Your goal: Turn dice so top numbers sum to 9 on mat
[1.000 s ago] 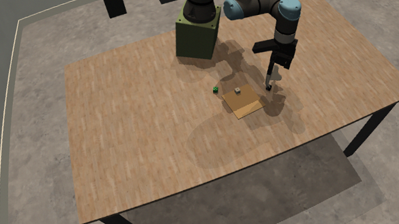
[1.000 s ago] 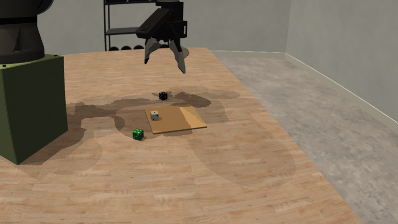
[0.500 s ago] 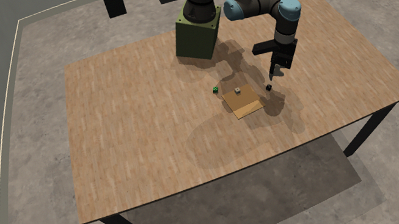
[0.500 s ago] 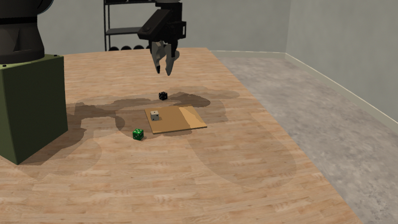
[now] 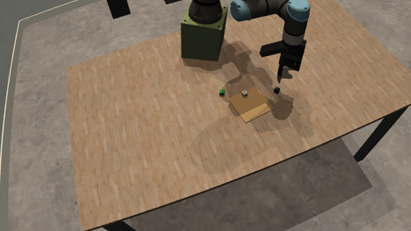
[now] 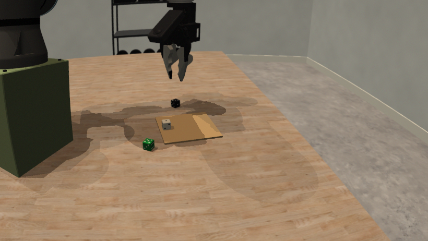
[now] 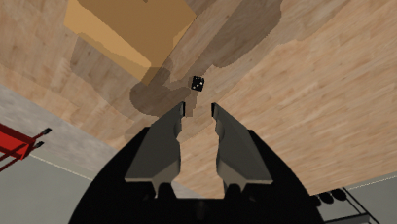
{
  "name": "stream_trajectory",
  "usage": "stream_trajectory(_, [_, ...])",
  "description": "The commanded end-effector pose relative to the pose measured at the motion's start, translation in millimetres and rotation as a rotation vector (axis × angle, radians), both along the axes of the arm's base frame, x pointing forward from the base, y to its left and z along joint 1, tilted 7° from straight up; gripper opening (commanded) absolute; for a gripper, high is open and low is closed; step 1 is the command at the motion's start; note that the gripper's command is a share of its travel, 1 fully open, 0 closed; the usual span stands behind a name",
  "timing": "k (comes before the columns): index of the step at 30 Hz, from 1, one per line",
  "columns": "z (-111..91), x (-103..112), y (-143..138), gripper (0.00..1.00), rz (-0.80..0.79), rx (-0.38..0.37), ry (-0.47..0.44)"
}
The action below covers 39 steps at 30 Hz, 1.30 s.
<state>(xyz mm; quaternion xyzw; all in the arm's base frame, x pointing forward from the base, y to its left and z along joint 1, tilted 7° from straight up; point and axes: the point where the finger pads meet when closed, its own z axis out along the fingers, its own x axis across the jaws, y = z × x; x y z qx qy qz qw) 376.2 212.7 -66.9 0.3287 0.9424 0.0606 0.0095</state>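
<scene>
The white die sits flat on the tan mat, near one edge, with a single pip on top. The green die sits flat on the table off the mat, with several pips on top. The black die sits on the table off the mat's other side; its top number is hard to read. My gripper is open with a narrow gap, empty, and hangs above the table near the black die.
The green robot base stands on the table behind the mat. Arm shadows fall across the mat and around the dice. A dark shelf stands beyond the table.
</scene>
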Motion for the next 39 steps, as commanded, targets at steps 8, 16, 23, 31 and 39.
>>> stream_trajectory(8, [0, 0, 0, 0.21, 0.000, 0.000, -0.001])
stream_trajectory(16, [0, 0, 0, 0.21, 0.000, 0.000, -0.001])
stream_trajectory(23, [-1, 0, 0, 0.21, 0.000, 0.000, -0.001])
stream_trajectory(31, [-5, 1, 1, 0.21, 0.000, 0.001, -0.001])
stream_trajectory(39, [-15, 1, 1, 0.21, 0.000, 0.001, -0.001])
